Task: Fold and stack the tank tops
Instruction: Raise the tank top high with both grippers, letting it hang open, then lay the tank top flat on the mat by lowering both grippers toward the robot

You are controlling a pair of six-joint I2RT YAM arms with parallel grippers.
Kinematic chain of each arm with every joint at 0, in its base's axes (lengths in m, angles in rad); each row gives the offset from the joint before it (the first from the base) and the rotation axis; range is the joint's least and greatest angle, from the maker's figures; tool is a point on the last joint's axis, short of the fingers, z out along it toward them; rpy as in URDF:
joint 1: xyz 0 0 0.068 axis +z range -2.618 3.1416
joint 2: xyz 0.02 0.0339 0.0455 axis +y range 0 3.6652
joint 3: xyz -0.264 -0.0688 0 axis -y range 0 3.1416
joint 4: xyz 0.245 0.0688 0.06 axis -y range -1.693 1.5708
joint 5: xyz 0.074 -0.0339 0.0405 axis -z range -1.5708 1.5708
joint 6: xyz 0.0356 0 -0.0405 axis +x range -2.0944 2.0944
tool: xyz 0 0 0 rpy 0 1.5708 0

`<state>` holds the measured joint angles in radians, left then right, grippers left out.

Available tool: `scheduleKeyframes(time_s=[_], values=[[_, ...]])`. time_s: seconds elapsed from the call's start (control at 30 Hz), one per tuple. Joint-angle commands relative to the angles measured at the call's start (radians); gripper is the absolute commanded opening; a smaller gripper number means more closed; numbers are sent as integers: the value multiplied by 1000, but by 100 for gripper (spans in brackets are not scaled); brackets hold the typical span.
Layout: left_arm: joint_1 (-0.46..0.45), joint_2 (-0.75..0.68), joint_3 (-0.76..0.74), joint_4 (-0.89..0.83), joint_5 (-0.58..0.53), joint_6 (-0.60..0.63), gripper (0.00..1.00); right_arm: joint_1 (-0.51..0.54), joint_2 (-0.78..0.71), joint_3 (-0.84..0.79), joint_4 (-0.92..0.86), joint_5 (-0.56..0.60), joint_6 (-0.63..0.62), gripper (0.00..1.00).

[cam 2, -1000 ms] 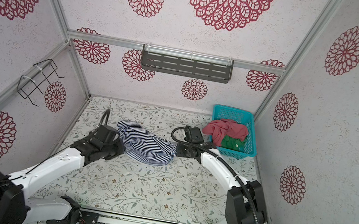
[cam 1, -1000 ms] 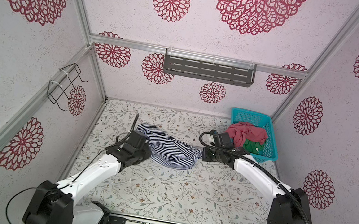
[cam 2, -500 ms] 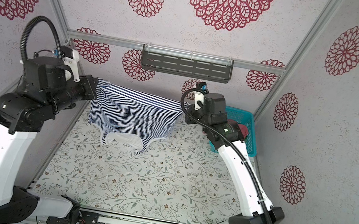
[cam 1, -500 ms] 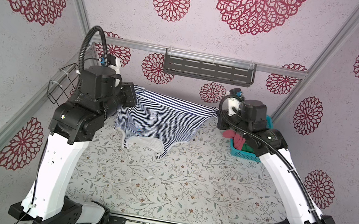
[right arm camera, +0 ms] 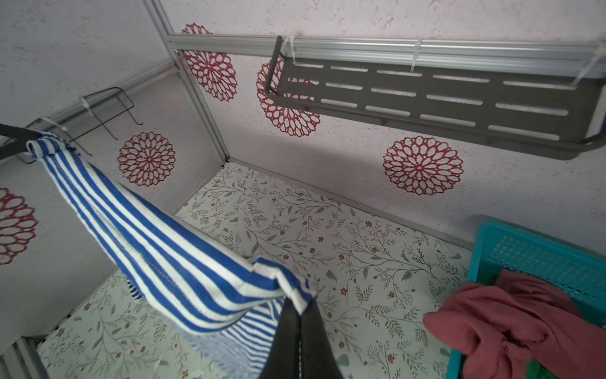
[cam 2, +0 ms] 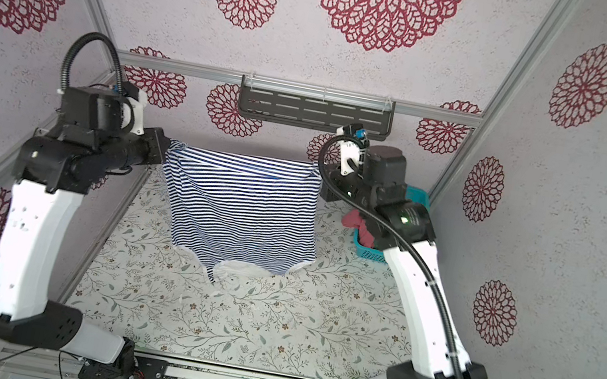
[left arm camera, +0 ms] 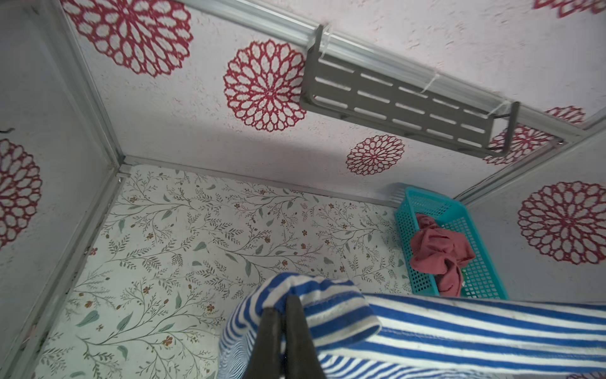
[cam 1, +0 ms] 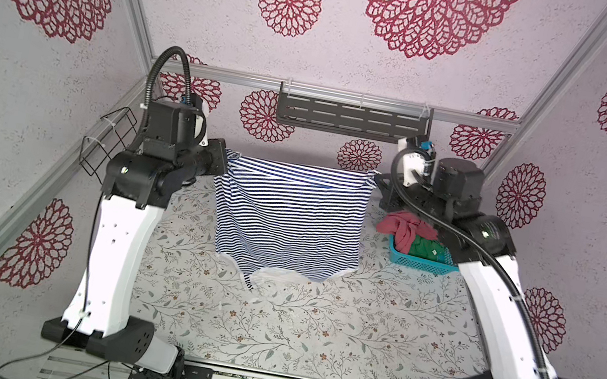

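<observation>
The striped tank top (cam 1: pixel 290 218), which 1 second ago lay bunched on the floral table (cam 1: pixel 311 327) between 2 low arms, has been raised and spread. It now hangs as a nearly flat sheet toward 12 o'clock of the table in both top views. Its straight hem is stretched taut along the top, and the white-trimmed neckline and straps trail at the bottom. Whether they touch the table cannot be told.

Since half a second ago the cloth has dropped out longer and smoother. By this the garment is judged to be opened and ready for laying flat; no fold has been made yet.

The left gripper (cam 1: pixel 226 156) is clamped on the hem corner at 10 o'clock, and the right gripper (cam 1: pixel 377 180) on the corner at 2 o'clock. In each wrist view the jaws are seen pressed together over striped cloth. Both arms are reared high, with forearms steep and wrists turned inward toward each other.

The red-pink tank top (cam 1: pixel 404 227) and the green tank top (cam 1: pixel 426 248) are left crumpled in the teal mesh basket (cam 1: pixel 419 263) at the far right corner of the table.
</observation>
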<state>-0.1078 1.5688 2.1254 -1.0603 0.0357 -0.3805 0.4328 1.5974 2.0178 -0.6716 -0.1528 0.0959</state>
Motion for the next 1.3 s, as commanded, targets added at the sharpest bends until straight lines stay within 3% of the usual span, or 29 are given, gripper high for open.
scheduleKeyframes(time_s=[0.0, 0.07, 0.2, 0.23, 0.3, 0.47, 0.67, 0.8, 0.93, 1.1, 1.27], values=[[44, 149, 80, 162, 77, 53, 0, -29, 191, 159, 83, 44, -65, 0], [56, 261, 193, 204, 93, 66, 0, -49, 309, 311, 113, 11, -91, 0], [77, 534, 578, 203, 145, 78, 0, -109, 517, 602, 227, -119, -60, 0], [86, 577, 660, 221, 182, 69, 0, -124, 534, 611, 292, -146, -42, 0], [101, 594, 680, 302, 261, 36, 0, -144, 529, 583, 403, -198, -6, 0], [105, 418, 424, 507, 298, 14, 0, -162, 446, 488, 491, -235, 12, 0], [91, 145, -2, 572, 288, 13, 0, -170, 261, 113, 513, -249, -10, 0], [51, -59, -526, 653, 265, -47, 0, -172, 107, -295, 551, -251, 0, 0], [-22, -236, -1048, 760, 168, -143, 0, -168, -23, -690, 610, -286, 117, 0], [-106, -387, -1396, 678, 143, -328, 0, -157, -102, -988, 477, -235, 237, 0], [-233, -537, -1527, 461, 62, -491, 0, -145, -190, -1174, 322, -148, 345, 0]])
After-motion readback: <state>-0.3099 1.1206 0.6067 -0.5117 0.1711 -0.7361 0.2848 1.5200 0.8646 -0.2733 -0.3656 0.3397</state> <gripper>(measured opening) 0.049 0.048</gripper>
